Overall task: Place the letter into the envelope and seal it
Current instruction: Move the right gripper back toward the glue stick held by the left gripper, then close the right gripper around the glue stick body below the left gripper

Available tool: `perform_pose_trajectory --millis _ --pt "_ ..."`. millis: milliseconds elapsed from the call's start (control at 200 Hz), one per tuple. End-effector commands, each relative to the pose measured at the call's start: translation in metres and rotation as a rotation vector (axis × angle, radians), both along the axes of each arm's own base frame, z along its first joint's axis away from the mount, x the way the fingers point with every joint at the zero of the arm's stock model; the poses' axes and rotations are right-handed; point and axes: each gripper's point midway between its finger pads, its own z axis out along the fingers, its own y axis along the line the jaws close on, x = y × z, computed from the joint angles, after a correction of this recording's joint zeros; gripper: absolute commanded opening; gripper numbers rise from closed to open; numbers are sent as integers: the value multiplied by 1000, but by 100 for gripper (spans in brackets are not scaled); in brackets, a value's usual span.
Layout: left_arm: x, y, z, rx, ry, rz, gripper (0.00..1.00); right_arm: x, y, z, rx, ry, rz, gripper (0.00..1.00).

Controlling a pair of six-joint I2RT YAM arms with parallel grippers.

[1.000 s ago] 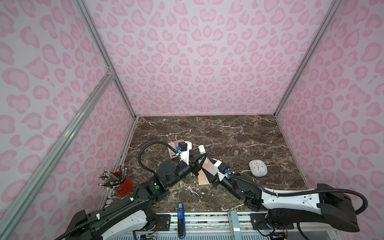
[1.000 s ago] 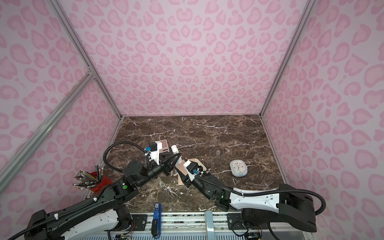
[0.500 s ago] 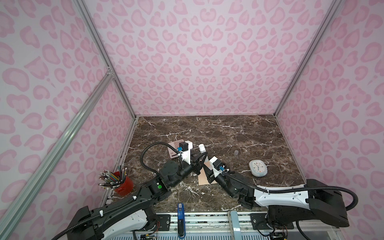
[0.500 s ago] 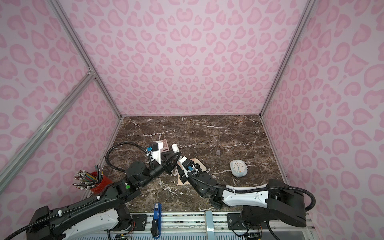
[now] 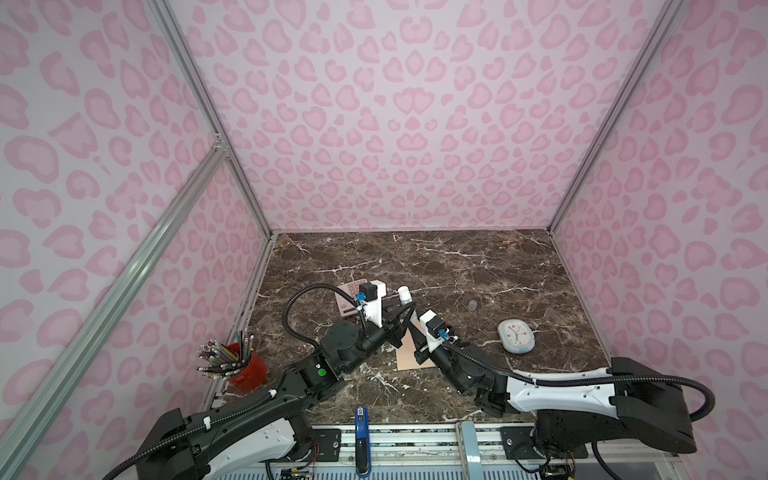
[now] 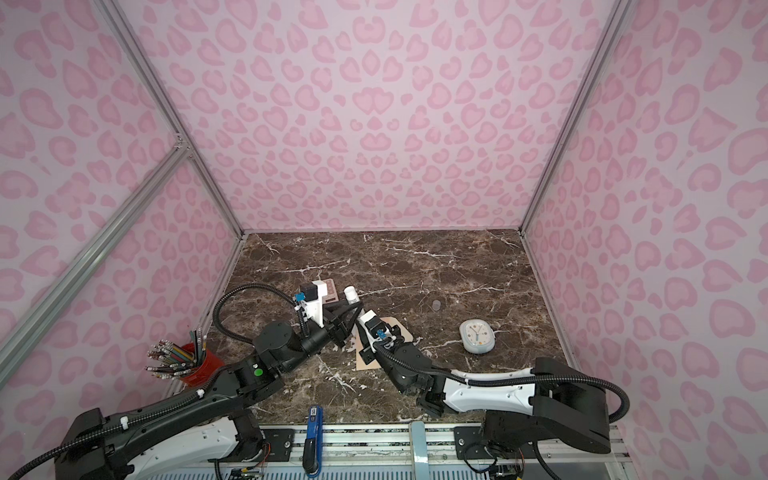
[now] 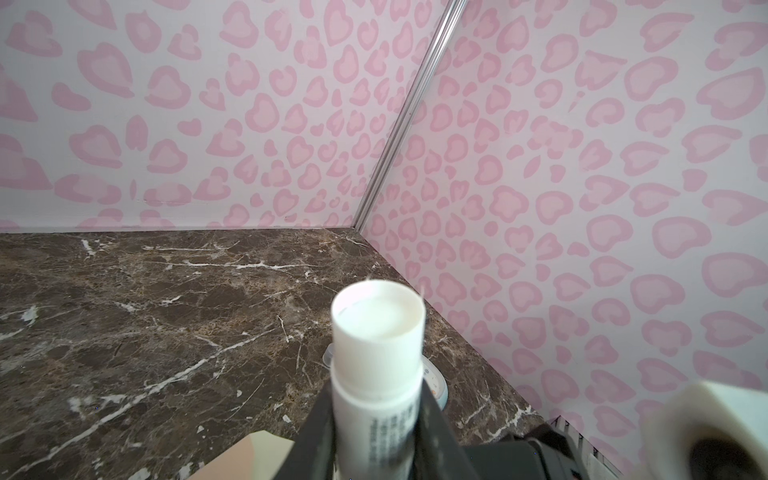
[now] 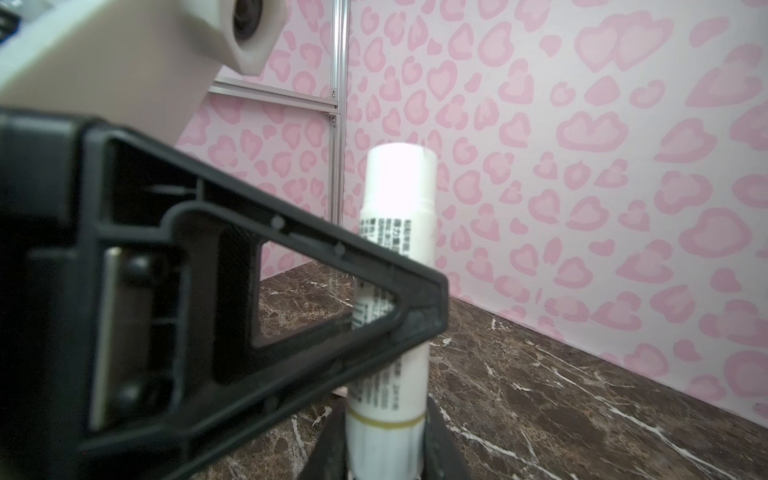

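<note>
A: Peach paper, this is the envelope (image 5: 408, 357). It lies flat on the marble table (image 5: 457, 266), at 6 o'clock from the white glue stick (image 5: 404, 293). The right arm covers part of it.
B: And the letter?
A: I cannot make it out in any view. The left wrist view shows only a peach corner with a paler flap edge.
B: The grippers?
A: The left gripper (image 7: 374, 419) clamps the tube. The right gripper (image 8: 386, 440) has moved in since a second ago and now pinches its lower part.
</note>
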Motion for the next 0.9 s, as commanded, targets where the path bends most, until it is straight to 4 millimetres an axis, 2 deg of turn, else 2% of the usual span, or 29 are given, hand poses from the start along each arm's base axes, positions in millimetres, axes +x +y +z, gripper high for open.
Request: perform_pose_trajectory --millis 0,235,430,650,895 --pt "-3 -4 7 -19 -15 -26 17 -4 4 10 39 -5 31 22" --pt "-7 -8 -5 28 6 -69 17 -6 4 16 73 54 50 18" --pt "-23 -7 -12 37 14 -196 17 -18 9 21 98 129 166 15" --pt "-50 -3 -17 55 22 -382 16 -38 10 33 185 234 383 14" --pt "-85 2 -6 30 -20 -538 16 -62 5 53 271 296 602 12"
